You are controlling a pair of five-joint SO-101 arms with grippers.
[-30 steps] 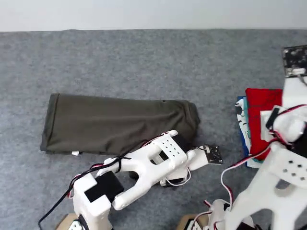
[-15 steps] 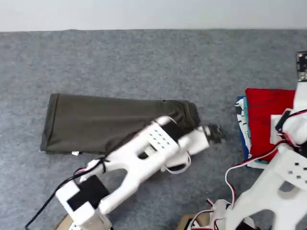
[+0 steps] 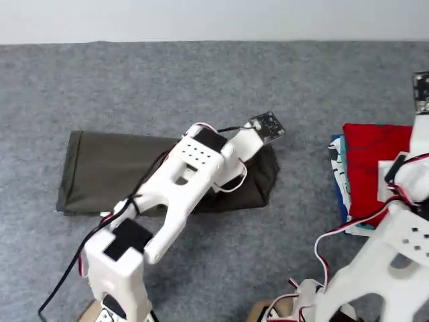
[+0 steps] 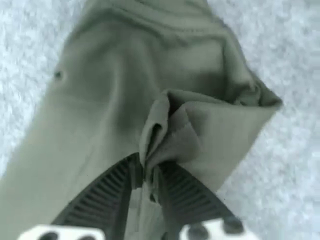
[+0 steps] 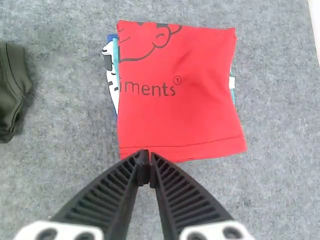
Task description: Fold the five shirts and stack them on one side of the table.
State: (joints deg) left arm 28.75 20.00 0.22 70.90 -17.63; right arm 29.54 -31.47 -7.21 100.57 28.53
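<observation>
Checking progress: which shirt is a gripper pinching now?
The olive-green shirt, pinched in the left gripper; the red printed shirt lies flat atop the stack, ungripped.

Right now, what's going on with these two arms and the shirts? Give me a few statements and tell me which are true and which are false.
1. The left gripper pinches a fold of the olive shirt. True.
2. The right gripper holds the red shirt. False: it is shut with nothing in it, near that shirt's edge.
3. The red shirt lies on top of other folded shirts. True.
4. The olive shirt lies on that pile. False: it lies apart from it, on the grey table cover.
</observation>
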